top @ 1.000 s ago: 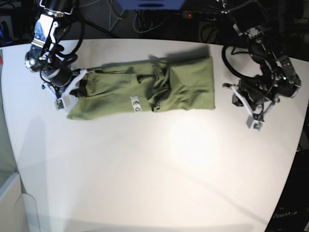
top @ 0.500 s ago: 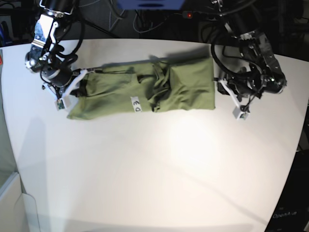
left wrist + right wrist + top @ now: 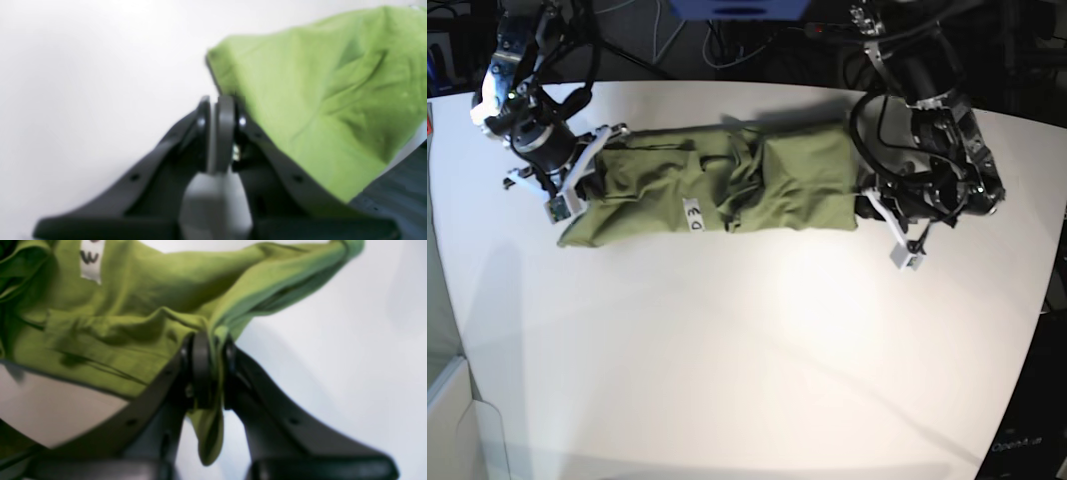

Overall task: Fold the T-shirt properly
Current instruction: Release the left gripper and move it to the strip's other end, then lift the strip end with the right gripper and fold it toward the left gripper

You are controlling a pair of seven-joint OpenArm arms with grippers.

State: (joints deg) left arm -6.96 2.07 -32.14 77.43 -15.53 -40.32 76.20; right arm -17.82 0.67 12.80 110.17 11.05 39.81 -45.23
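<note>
Comparing with a second ago, the big change is on the left arm's side: the left gripper [image 3: 867, 208] was parked well off the cloth out toward the right edge of the table [image 3: 747, 380], and now it's swung in and sits right against the right end of the T-shirt [image 3: 717, 185]. In the left wrist view its jaws are pressed together, and the green fabric lies right up against them, but I honestly can't tell if any cloth is actually caught between them or if it's just nudging the edge. Too blurry there.

The right gripper [image 3: 208, 353] is the clear one: clamped on a bunched fold of the shirt, with a little tongue of fabric hanging out below the jaws. It has also lifted and shifted that end a bit toward the left, so the left end of the shirt looks pulled up instead of lying flat.

The shirt itself is a long, narrow, wrinkly strip running across the back half of the table, nearer the back edge than the front, with the small white label [image 3: 694, 216] showing on the front side of it.

My read: the lengthwise folds are done and both arms are setting up at opposite ends for the end-to-end fold. If the left one hasn't really got cloth, that fold will go lopsided.
</note>
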